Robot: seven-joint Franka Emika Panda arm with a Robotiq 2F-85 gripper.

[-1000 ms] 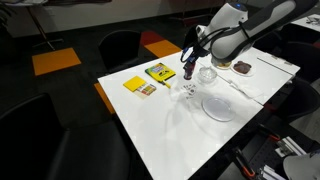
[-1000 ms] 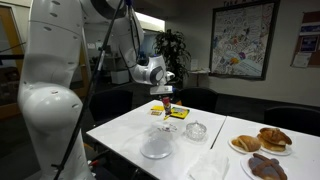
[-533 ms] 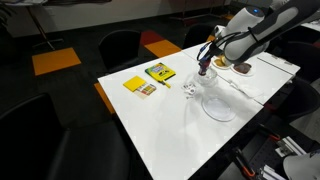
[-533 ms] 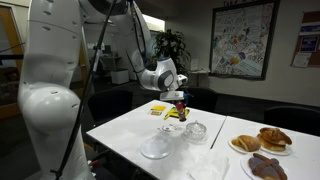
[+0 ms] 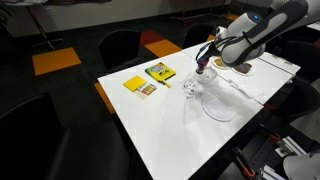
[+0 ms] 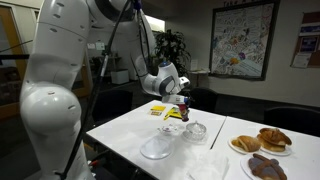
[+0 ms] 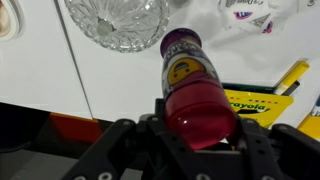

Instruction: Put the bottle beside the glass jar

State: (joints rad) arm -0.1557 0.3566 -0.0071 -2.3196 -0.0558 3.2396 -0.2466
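Observation:
My gripper (image 7: 195,138) is shut on the bottle (image 7: 195,88), which has a dark red body and a purple label near its top. In both exterior views the gripper (image 5: 203,66) (image 6: 180,104) holds the bottle (image 6: 181,102) above the white table, close beside the glass jar (image 5: 208,76) (image 6: 196,130). In the wrist view the cut-glass jar (image 7: 118,20) lies just past the bottle's top. The bottle does not touch the table.
A white plate (image 5: 219,107) (image 6: 157,149) lies near the jar. A small pale container (image 5: 190,90) stands beside it. A yellow crayon box (image 5: 158,72) (image 7: 256,101) and a yellow pad (image 5: 138,86) lie further along. Pastry plates (image 6: 262,142) sit at the table's end.
The gripper has carried the bottle from beside the crayon box across to the glass jar. Over the last half second it has kept moving.

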